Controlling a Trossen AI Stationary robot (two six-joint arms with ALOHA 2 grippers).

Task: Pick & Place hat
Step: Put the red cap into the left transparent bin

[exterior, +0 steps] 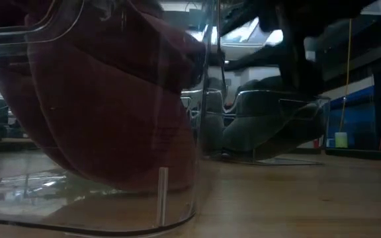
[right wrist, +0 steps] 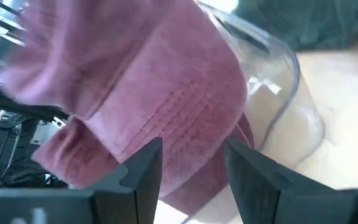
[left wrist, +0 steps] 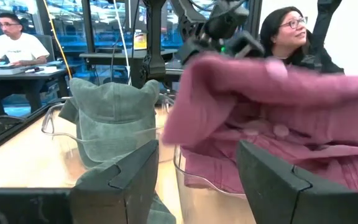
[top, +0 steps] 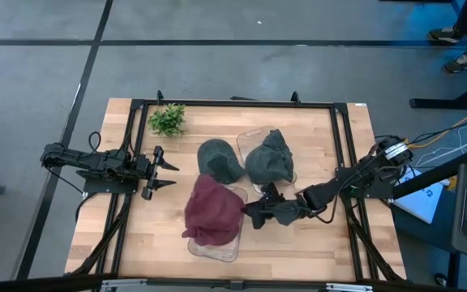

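Observation:
A maroon hat (top: 212, 209) (right wrist: 154, 93) lies heaped in a clear plastic container (top: 217, 250) (exterior: 177, 211) near the table's front, its crown bulging over the rim. My right gripper (top: 248, 215) (right wrist: 191, 152) stands open just right of it, slanting slightly down; its fingertips are close to the hat's edge with nothing between them. My left gripper (top: 171, 174) (left wrist: 197, 155) waits open at the table's left, pointing level toward the hats.
One green hat (top: 220, 160) lies on the wood. Another (top: 270, 158) (left wrist: 114, 112) sits in a second clear container (top: 250, 138) behind the maroon one. A small green plant (top: 167, 119) stands far left. People sit beyond the table.

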